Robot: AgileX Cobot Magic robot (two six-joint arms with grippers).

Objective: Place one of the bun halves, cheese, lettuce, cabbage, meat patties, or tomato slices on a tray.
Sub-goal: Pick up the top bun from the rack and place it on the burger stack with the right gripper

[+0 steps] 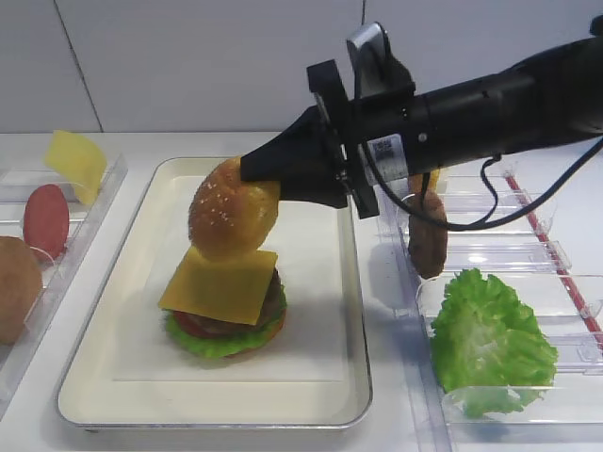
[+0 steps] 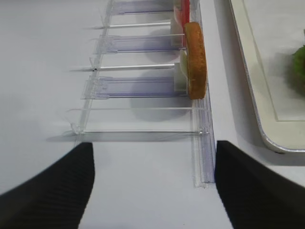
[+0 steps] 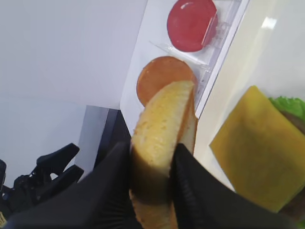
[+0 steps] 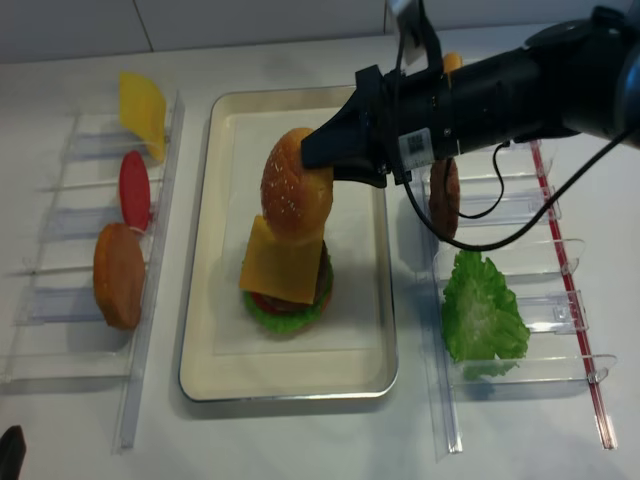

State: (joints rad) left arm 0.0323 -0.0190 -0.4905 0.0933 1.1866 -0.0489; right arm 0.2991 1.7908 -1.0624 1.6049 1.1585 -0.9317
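Pinching the sesame bun top [image 1: 233, 209] on edge, the right gripper [image 3: 153, 164] is holding it just above the cheese [image 1: 220, 285] on the stack lying on the tray [image 1: 113, 377]. Left gripper fingers [image 2: 50, 183] are seemingly spread apart.

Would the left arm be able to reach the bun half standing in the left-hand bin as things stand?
Probably yes: the left gripper is open, pointed along the bin toward the bun half, with nothing between.
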